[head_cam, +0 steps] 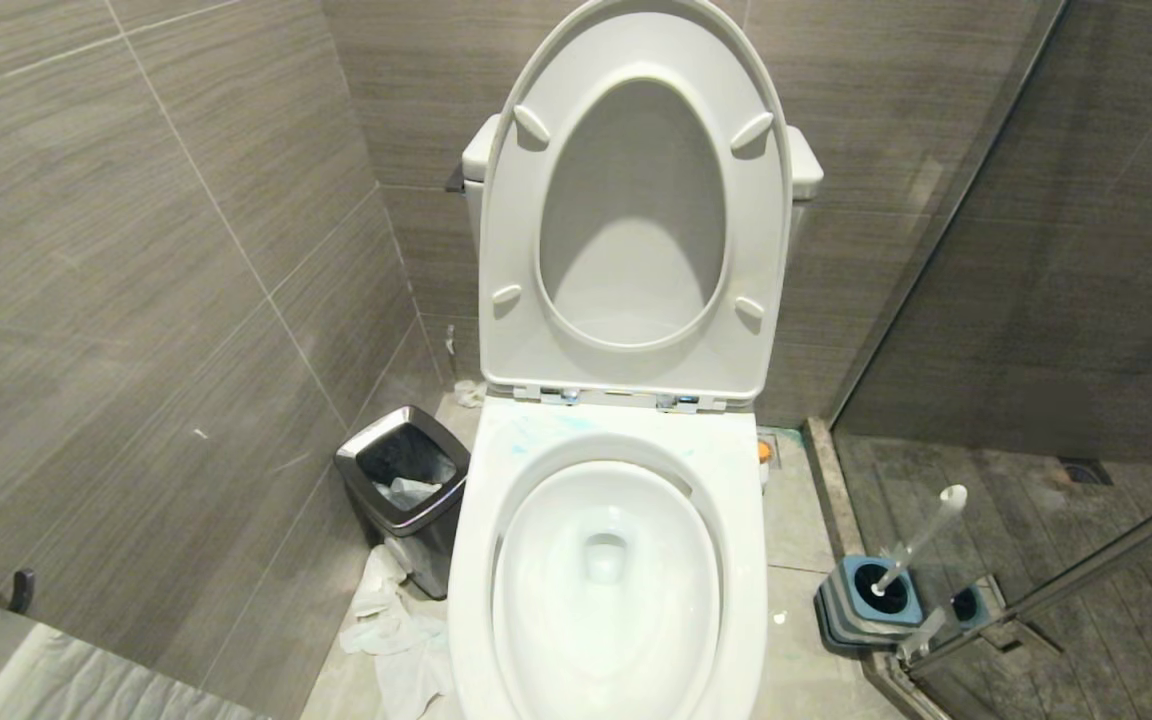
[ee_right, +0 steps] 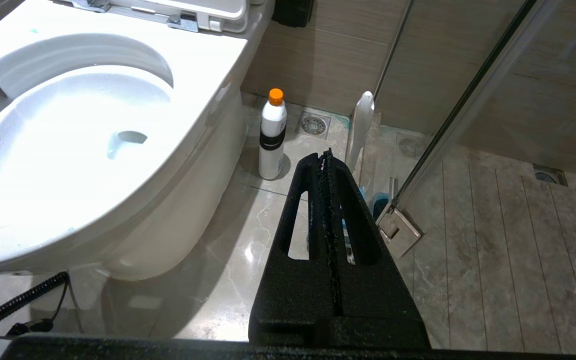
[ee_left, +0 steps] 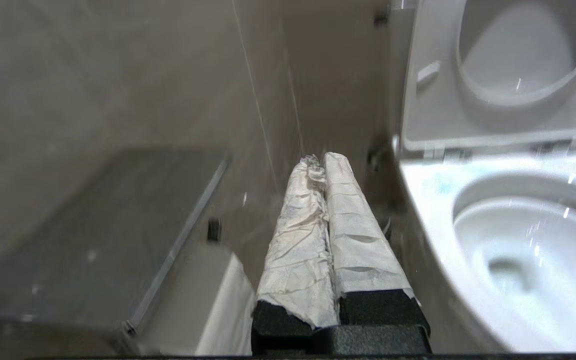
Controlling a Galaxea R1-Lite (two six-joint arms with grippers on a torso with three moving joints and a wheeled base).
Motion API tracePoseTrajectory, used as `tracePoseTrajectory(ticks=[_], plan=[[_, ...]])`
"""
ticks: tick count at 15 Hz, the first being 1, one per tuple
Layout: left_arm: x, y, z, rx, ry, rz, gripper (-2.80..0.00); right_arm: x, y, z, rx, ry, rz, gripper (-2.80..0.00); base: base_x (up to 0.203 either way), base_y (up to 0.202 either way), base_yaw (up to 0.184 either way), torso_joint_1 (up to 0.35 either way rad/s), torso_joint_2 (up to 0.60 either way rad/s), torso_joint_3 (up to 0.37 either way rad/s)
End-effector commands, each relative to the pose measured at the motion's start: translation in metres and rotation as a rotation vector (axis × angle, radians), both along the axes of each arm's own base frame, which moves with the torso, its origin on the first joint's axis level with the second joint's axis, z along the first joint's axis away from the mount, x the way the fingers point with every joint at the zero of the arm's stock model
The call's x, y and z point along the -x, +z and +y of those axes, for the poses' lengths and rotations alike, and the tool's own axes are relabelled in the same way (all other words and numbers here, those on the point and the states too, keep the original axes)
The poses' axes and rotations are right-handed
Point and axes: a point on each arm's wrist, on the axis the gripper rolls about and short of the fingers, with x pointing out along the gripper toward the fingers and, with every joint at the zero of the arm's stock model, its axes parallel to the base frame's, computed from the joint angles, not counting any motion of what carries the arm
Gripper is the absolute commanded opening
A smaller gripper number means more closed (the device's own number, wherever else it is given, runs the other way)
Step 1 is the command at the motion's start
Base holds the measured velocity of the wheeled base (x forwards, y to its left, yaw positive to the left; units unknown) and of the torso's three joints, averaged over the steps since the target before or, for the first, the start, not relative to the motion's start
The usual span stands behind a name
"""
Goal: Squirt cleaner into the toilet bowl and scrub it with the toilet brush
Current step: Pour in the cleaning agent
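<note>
Closed and empty, the right hand is being held low over the floor beside the bowl, fingers pressed together. Beyond its tip, the cleaner is standing upright on the floor, just beside the bowl's base. The brush is being kept tilted in its holder by the glass door. The left hand, paper-wrapped, is being held shut and empty on the bowl's other side, near the wall. Seat and lid are being held up.

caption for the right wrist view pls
Shut right gripper above the floor, cleaner and toilet brush beside the toilet bowl.
</note>
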Motion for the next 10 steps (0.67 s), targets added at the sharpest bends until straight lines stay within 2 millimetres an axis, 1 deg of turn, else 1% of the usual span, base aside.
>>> tracePoseTrajectory(ticks=[1, 6, 9, 10], plan=[[-0.007, -0.018, 0.0, -0.019, 0.008, 0.08, -2.8, -0.001, -0.003, 0.0, 0.001, 0.001, 0.011, -2.8, 0.0, 0.0, 0.0, 0.0, 0.0, 0.0], [-0.01, -0.037, 0.0, -0.017, -0.002, 0.27, -2.8, -0.001, -0.003, 0.0, 0.001, 0.001, 0.011, -2.8, 0.0, 0.0, 0.0, 0.0, 0.0, 0.0], [-0.01, -0.039, -0.001, -0.023, -0.019, 0.291, -2.8, -0.001, -0.003, 0.0, 0.001, 0.001, 0.011, -2.8, 0.0, 0.0, 0.0, 0.0, 0.0, 0.0], [-0.01, -0.043, -0.001, -0.02, -0.029, 0.331, -2.8, -0.001, -0.003, 0.0, 0.001, 0.001, 0.011, -2.8, 0.0, 0.0, 0.0, 0.0, 0.0, 0.0]])
